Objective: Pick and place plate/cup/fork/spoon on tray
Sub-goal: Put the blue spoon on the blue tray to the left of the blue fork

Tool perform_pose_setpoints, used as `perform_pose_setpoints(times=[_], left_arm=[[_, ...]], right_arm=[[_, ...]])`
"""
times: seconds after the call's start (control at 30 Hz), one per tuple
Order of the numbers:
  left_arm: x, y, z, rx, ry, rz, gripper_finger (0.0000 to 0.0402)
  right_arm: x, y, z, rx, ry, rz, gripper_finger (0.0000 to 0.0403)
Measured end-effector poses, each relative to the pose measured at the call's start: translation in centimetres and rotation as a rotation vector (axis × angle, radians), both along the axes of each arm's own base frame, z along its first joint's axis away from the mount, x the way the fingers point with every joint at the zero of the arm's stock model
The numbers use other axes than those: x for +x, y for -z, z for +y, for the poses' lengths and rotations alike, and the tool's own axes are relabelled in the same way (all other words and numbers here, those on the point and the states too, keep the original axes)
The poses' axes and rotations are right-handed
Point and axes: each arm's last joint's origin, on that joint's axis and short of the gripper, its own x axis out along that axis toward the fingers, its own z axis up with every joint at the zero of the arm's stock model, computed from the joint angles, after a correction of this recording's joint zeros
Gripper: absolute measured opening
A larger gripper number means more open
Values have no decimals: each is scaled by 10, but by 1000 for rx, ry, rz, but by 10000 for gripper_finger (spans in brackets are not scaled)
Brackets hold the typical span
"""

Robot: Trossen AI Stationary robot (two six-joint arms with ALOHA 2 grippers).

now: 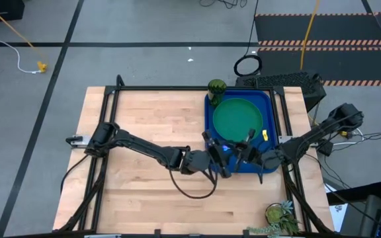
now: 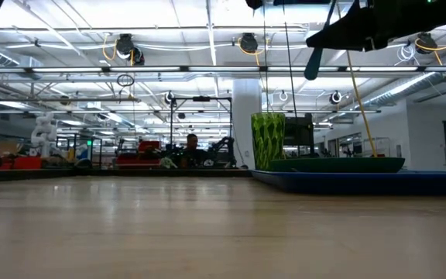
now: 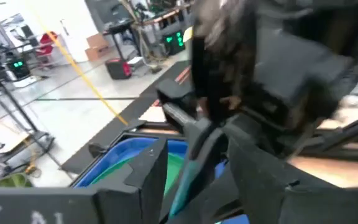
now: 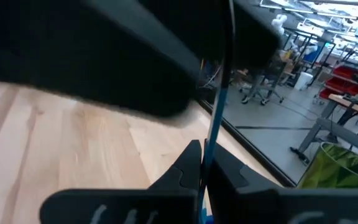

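Note:
The blue tray [image 1: 270, 99] lies at the table's far right. The green plate [image 1: 237, 118] lies flat in it, and the olive-green cup [image 1: 215, 86] stands upright at its far left corner. Both show in the low view: the cup [image 2: 268, 141] and the plate [image 2: 339, 163]. My left gripper [image 1: 215, 157] and my right gripper [image 1: 247, 155] hang close together over the tray's near rim. Both are at the same slim blue-handled utensil. It looks like the spoon [image 3: 188, 180], with a dark end [image 1: 207, 139]. My left gripper pinches the spoon's light blue handle [image 3: 191, 171] between its two fingers. The fingers come from the table's left. The spoon is lifted clear above the tray's near rim. My right gripper pinches the spoon's blue handle [image 4: 210, 149] between its two fingers, seen edge-on. The handle runs on past the fingertips. The fingers come from the table's right.
A small yellow piece [image 1: 264, 135] is on my right gripper. A potted leafy plant [image 1: 280, 215] stands at the table's near right corner. The bare wooden tabletop [image 1: 144, 119] spreads to the left of the tray.

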Motion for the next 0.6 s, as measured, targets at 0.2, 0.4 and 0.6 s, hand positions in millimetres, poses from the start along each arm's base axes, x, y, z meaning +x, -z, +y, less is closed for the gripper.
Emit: perform_pose_setpoints(times=[0.2, 0.4, 0.6], left_arm=[[0, 1, 2, -3, 7, 15, 121], [0, 2, 2, 11, 18, 33, 68], [-3, 0, -3, 86, 32, 75, 11]], right_arm=[[4, -2, 4, -33, -6, 8, 0], [8, -4, 7, -53, -22, 19, 0], [7, -4, 8, -65, -71, 34, 0]])
